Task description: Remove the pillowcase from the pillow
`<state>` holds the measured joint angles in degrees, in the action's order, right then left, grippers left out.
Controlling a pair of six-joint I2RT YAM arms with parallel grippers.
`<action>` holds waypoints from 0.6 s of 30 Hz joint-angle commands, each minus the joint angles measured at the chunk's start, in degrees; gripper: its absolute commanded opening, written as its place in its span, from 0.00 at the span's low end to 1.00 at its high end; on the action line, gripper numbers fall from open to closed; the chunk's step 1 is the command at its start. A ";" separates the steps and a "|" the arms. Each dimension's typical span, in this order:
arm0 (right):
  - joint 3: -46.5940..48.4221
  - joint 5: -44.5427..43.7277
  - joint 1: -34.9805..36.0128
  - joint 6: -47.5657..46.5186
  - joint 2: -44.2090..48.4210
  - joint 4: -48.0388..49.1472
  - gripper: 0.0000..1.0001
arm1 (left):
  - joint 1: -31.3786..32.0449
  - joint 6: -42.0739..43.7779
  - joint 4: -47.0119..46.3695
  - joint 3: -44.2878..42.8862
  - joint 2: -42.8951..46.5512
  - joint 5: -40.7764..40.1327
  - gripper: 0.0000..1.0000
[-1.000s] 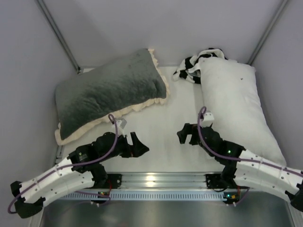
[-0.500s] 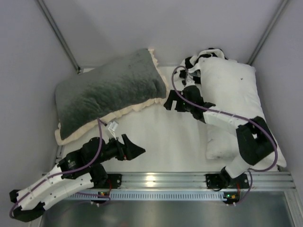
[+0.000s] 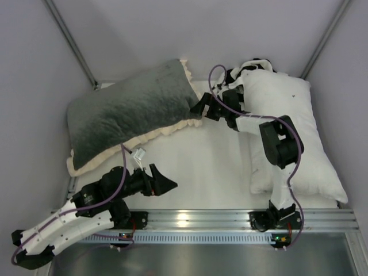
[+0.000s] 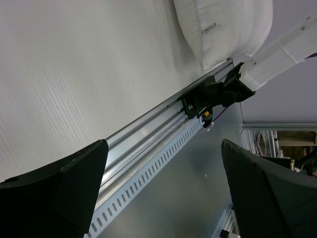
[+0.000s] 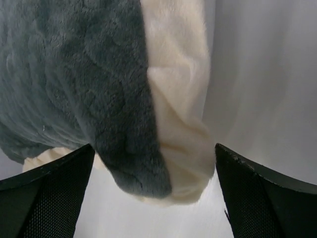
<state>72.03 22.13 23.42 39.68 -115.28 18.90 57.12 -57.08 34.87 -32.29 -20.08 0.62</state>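
Observation:
The pillowcase [image 3: 129,112], dark grey plush with a cream frill [image 3: 172,127], lies plump across the back left of the table. The pillow is hidden. My right gripper [image 3: 199,104] is stretched out to the case's right corner and stands open. In the right wrist view that grey and cream corner [image 5: 133,124] hangs between the spread fingers of my right gripper [image 5: 156,201], touching neither. My left gripper [image 3: 164,177] hovers open over the near table, apart from the case. In the left wrist view nothing lies between the fingers of my left gripper [image 4: 163,198].
A long plain white pillow [image 3: 287,126] with one dark dot fills the right side. A black-and-white patterned cloth [image 3: 254,62] is bunched at its far end. The aluminium rail [image 4: 148,134] and the right arm's base [image 4: 218,94] line the near edge. Grey walls close in the sides.
The right arm has reached from the near middle out to the pillowcase's right corner. The left gripper has stayed almost in place. Both stayed open.

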 commanded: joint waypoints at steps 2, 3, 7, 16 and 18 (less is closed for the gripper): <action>5.74 6.52 -1.45 7.07 -6.70 10.19 0.99 | 0.09 -1.19 -0.68 -1.11 2.40 1.13 0.99; 6.28 6.61 -1.45 7.95 -8.27 10.81 0.99 | 0.01 -1.71 -0.60 -0.93 2.76 1.22 0.99; 6.55 9.42 -1.36 10.67 -9.61 14.84 0.74 | 0.01 -2.95 -0.42 -0.75 5.13 1.40 0.99; -6.35 11.80 -1.27 12.62 0.57 22.24 0.00 | 0.01 -5.06 -0.16 0.39 4.61 0.43 0.98; -9.00 12.06 -1.36 10.86 6.98 21.45 0.00 | 0.09 -4.18 -0.16 0.30 3.91 0.26 0.97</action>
<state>65.84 31.68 22.52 52.10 -118.91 34.63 57.12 -61.23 34.92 -32.18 -15.03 1.19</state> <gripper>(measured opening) 0.031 0.975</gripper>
